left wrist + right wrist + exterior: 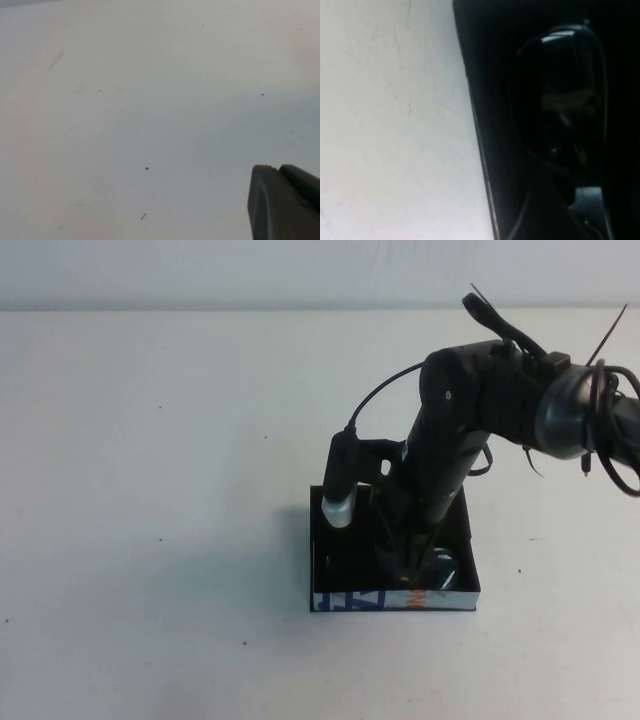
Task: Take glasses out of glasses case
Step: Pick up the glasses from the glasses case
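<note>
Jaws: right gripper (415,558) is down inside the glasses case (395,600); whether its jaws are apart or clamped, I cannot tell, since the arm hides them from above and the wrist picture is too dark.
Glasses: glasses (445,568) lie in the case, a lens glinting at about 4 o'clock from the gripper, close beside it; the right wrist view shows a dark rounded lens (560,95) inside the black interior.
Case: sits near table centre, white printed front edge at 6 o'clock, toward the robot.
Right arm: reaches in from 2 o'clock, steeply angled down.
Left gripper: left gripper (285,205) is out of the high view, over bare white table (150,490); only a fingertip edge shows, and I cannot tell its state.
Step in hand: judged to be the grasp in the box.
Doing it well: close on the frame, not the lens; lift straight up, so the case wall is cleared and the light box is not dragged along.
</note>
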